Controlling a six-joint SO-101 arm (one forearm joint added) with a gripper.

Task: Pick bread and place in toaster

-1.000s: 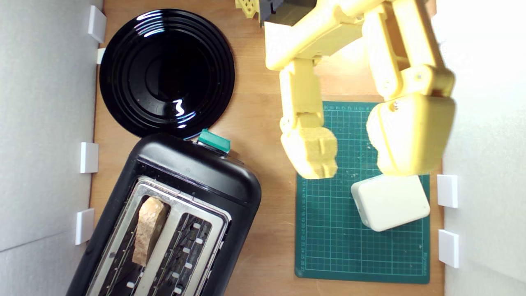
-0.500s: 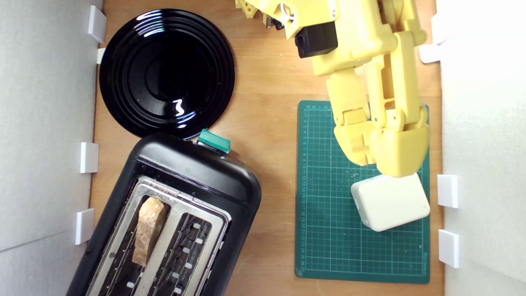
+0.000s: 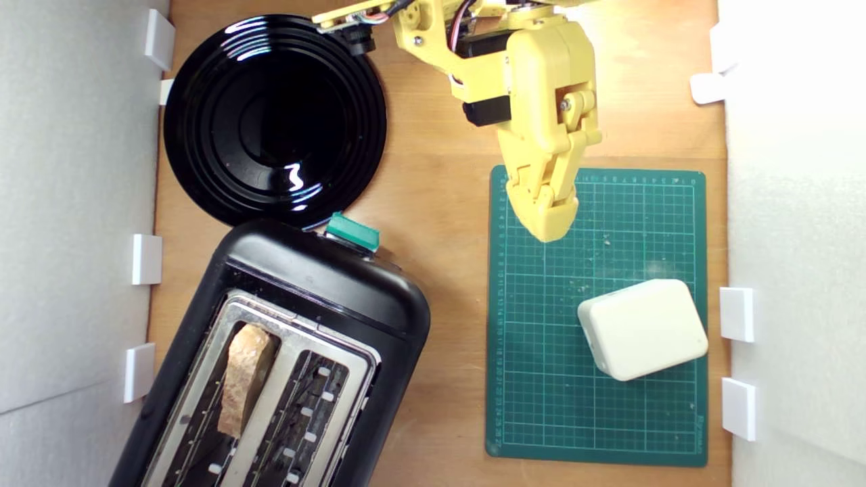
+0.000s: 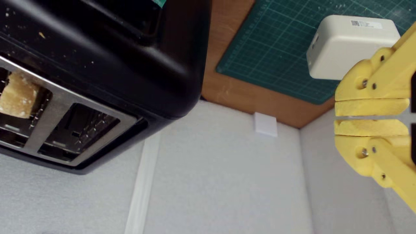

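The bread [image 3: 241, 379] stands on edge in the slot of the black toaster [image 3: 318, 284] nearer the exterior view's left, its crusty top poking above the silver plate. In the wrist view the bread [image 4: 16, 96] shows in that slot of the toaster [image 4: 130, 65]. My yellow gripper [image 3: 549, 226] hangs over the upper left corner of the green mat, shut with nothing held. The wrist view shows the gripper [image 4: 339, 117] with its two fingers [image 4: 367, 105] pressed together. A teal lever [image 3: 352, 232] sits on the toaster's end.
A round glossy black plate [image 3: 203, 128] lies at the exterior view's upper left, touching the toaster. A white rounded block [image 3: 643, 328] rests on the green cutting mat [image 3: 541, 379] at the right. White foam walls with small white clips [image 3: 736, 313] enclose the wooden table.
The arm has swung up and toward the exterior view's left, away from the white block. The jaws went from wide apart earlier to shut now. Bread and toaster stayed put.
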